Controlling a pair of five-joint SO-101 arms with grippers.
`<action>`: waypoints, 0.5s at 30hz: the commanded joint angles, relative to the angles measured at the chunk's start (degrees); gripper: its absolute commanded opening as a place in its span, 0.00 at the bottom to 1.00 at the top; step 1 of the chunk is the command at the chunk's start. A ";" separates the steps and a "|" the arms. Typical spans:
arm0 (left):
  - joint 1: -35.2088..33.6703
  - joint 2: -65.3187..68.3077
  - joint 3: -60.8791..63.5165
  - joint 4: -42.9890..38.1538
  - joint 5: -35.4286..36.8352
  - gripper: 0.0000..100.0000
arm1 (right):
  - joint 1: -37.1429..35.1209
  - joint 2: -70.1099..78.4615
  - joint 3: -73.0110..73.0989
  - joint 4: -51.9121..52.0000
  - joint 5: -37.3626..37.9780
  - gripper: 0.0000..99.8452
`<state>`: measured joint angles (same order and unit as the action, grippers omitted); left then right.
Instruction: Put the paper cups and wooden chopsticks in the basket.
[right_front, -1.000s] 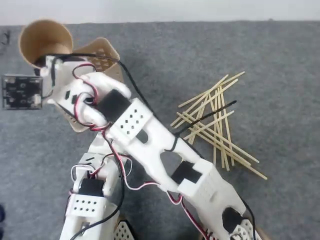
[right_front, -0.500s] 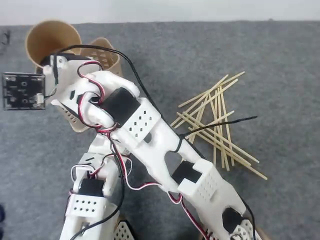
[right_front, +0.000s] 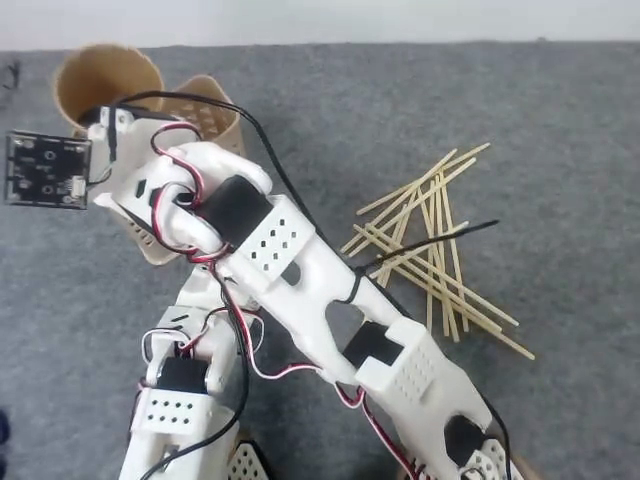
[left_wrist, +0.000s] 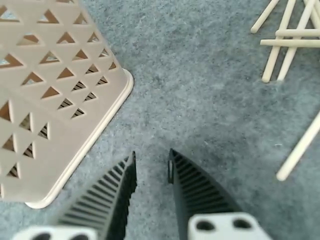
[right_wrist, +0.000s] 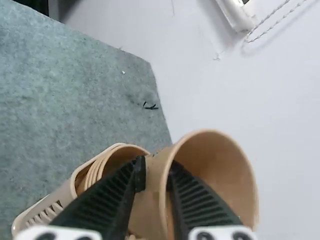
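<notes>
Tan paper cup (right_front: 100, 78) edged slightly nearer the basket (right_front: 212, 112), right gripper (right_wrist: 154, 172) pinching its wall, left gripper (left_wrist: 151, 162) slightly parted, empty.

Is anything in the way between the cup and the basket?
Nothing I can see. The right gripper holds the paper cup by its wall, right at the basket rim, with nothing between them.

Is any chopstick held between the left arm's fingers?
No, the left fingers are empty over bare carpet; the chopsticks lie apart from them.
</notes>
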<state>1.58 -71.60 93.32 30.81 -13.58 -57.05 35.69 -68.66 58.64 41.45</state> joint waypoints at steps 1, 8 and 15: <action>0.26 -0.79 -0.48 -1.49 -0.35 0.09 | -0.48 -1.98 0.62 -0.57 -2.73 0.12; 0.26 -0.79 -0.48 -1.49 -0.35 0.09 | -0.40 -2.42 -1.32 -0.31 -2.99 0.12; 0.18 -0.79 -0.48 -1.49 -0.35 0.09 | 1.89 -4.35 -2.20 1.71 -3.08 0.11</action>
<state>1.58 -71.60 93.32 30.81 -13.58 -56.62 35.69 -67.69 59.08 39.08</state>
